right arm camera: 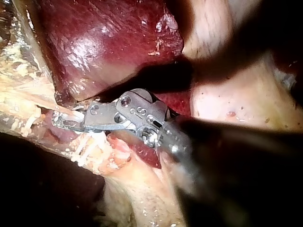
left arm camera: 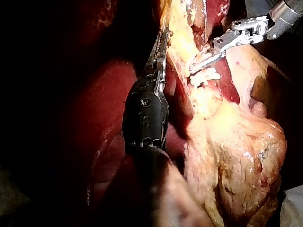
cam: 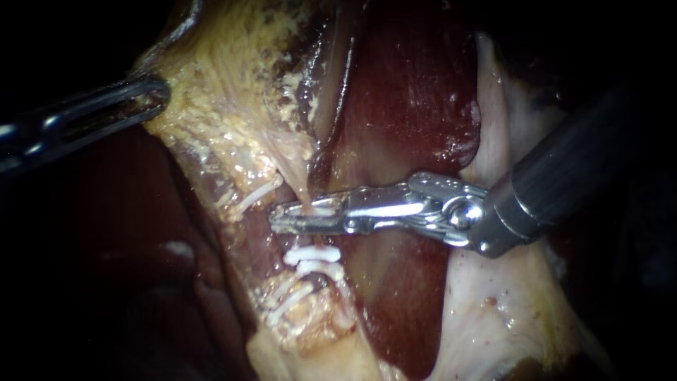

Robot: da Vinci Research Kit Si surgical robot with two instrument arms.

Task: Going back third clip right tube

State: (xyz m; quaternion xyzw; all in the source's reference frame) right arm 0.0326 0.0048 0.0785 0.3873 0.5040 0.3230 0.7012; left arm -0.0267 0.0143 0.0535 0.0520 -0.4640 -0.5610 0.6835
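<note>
Much of the endoscope view is lost to shadow. The lower left of the frame is nearly black, and both shafts run out of the picture, one at the left edge and one at the upper right. The left instrument [cam: 144, 95] is dark against dark. Its pincer appears to pinch the edge of the yellow fat [cam: 233, 92] in the upper left, though the contact is hard to make out. In the left wrist view its [left arm camera: 161, 45] tip lies pressed flat along that fat and shows no gap.

The right instrument [cam: 303, 217] reaches in to the centre of the frame, bright and sharp. Its pincer is spread a little and lies across the right tube [cam: 302, 185], hiding the stretch of tube behind it.

The clip [cam: 323, 209] is a short white bar set crosswise on the right tube. It sits between the two halves of the pincer, close against the upper one. Just below the pincer, two more white clips [cam: 312, 255] sit stacked on the same tube. Dark red liver [cam: 416, 92] fills the upper centre.

In the right wrist view the blurred shaft covers much of the scene, and the pincer tip [right arm camera: 68, 120] is buried among pale strands.
</note>
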